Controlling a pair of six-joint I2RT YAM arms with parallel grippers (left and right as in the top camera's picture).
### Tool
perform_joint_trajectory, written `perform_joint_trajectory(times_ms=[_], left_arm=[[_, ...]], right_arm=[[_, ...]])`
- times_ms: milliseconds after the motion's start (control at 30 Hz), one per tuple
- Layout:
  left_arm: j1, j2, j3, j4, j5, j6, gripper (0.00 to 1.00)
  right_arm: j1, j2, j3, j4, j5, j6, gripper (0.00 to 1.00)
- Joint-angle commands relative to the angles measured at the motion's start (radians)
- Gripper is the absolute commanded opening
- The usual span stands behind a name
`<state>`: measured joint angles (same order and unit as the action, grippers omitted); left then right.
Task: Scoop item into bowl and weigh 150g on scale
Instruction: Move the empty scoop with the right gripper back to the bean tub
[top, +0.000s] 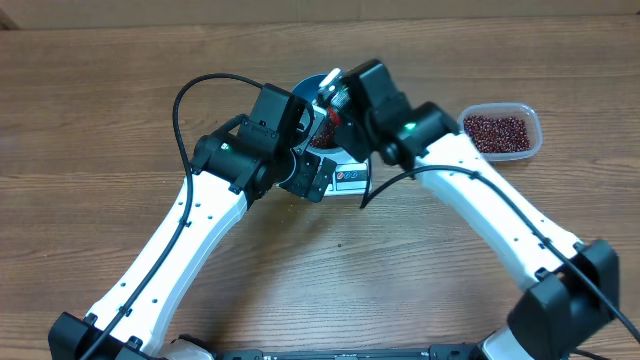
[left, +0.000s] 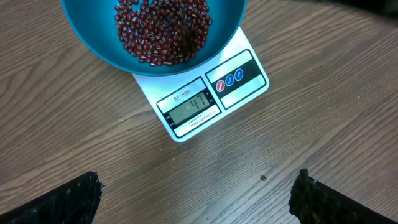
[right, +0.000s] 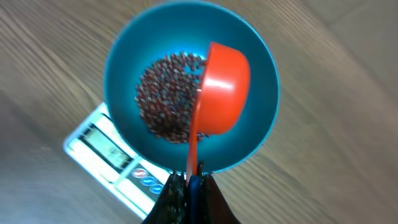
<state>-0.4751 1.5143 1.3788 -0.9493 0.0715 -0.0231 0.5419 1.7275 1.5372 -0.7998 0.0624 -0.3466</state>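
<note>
Brown wood-grain table (top: 90, 110), evenly lit

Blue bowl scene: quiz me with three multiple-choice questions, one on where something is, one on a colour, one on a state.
1. Where does the bowl stand? A on the scale; B beside it; C under it.
2. What colour is the scoop? A green; B orange-red; C white.
3. The right gripper is: A open and empty; B shut on the bowl's rim; C shut on the scoop's handle.
Answers: A, the scale's front juts out beneath it; B, its orange-red cup hangs above the beans; C, it pinches the handle's end.
</note>
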Motion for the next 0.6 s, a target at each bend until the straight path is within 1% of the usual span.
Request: perform_joint_trajectory(times_ms=[0, 133, 267, 400, 567], left_arm=[[0.005, -0.023, -0.003, 0.005, 0.007, -0.006, 1.00], [0.005, -0.023, -0.003, 0.005, 0.007, -0.006, 1.00], [0.005, -0.023, -0.003, 0.005, 0.007, -0.006, 0.99], [0.005, -0.023, -0.003, 0.005, 0.007, -0.006, 1.00], [0.005, -0.023, -0.003, 0.005, 0.007, -0.006, 1.00]], right_arm=[[-0.124, -0.122, 0.030, 0.009, -0.158, 0.094, 0.04], [-0.283, -0.203, 0.030, -0.025, -0.221, 0.116, 0.04], [-0.462, -0.274, 0.029, -0.078, -0.224, 0.119, 0.04], [-0.625, -0.285, 0.029, -0.142, -0.126, 0.115, 0.04], [-0.747, -0.242, 0.028, -0.183, -0.063, 0.111, 0.04]])
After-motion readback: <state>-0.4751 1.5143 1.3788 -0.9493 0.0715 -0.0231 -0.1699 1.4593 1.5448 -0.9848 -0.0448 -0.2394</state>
